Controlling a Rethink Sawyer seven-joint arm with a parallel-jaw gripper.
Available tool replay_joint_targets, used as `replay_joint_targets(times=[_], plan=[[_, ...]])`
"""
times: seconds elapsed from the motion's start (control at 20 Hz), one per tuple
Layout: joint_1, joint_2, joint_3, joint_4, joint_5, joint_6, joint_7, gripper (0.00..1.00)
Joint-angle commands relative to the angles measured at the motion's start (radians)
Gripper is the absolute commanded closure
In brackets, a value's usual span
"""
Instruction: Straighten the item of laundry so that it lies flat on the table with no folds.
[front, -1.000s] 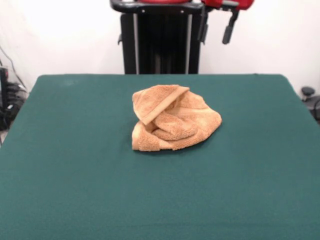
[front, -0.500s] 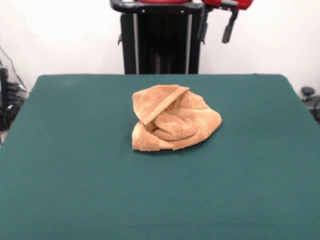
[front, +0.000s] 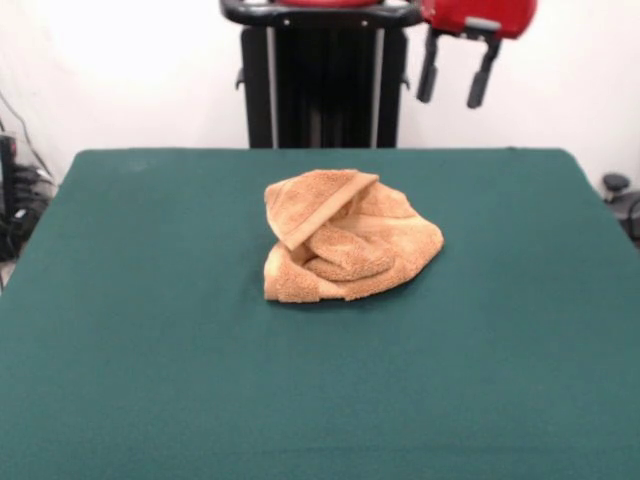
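Tool (front: 457, 85) has shifted since half a second ago: it now sits a bit lower and further toward the picture's right, with more of the red housing showing at the top edge. Its two dark fingers (front: 428, 78) hang down with a clear gap between them, so it reads as wide and empty (nothing pinched).

Towel (front: 345, 237) has not moved at all. It lies bunched on the worktop (front: 150, 350), well below the tool and off toward its picture-left side, nowhere near contact. The woven band runs diagonally across the top of the heap, one flap is folded over the upper left, and a rolled lobe sits in the middle. The right side bulges out rounded.

What this means: my read is that the arm is only starting its approach, and the flattening itself is not begun. All folds are still in.

Next move likely needs the tool to come down and across to a free edge or corner. The folded-over flap with the band looks the most graspable (it stands proud of the heap). Risk: pinching more than one layer would drag the whole bundle instead of opening it. Terry cloth on felt probably grips, so a pull may help it unroll.
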Motion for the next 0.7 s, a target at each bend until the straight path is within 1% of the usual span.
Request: replay_joint_targets(times=[0.05, 0.15, 0.25, 0.35, 0.55, 0.7], plan=[[0.047, 0.154, 0.021, -0.116, 0.077, 0.076, 0.262, 0.0], [0.044, 0.176, 0.02, -0.148, 0.083, 0.075, 0.248, 0.0], [0.04, 0.192, 0.022, -0.188, 0.09, 0.109, 0.232, 0.0], [0.041, 0.197, 0.018, -0.216, 0.1, 0.152, 0.226, 0.0], [0.039, 0.206, 0.013, -0.254, 0.114, 0.191, 0.221, 0.0], [0.028, 0.207, 0.012, -0.307, 0.113, 0.266, 0.199, 0.0]])
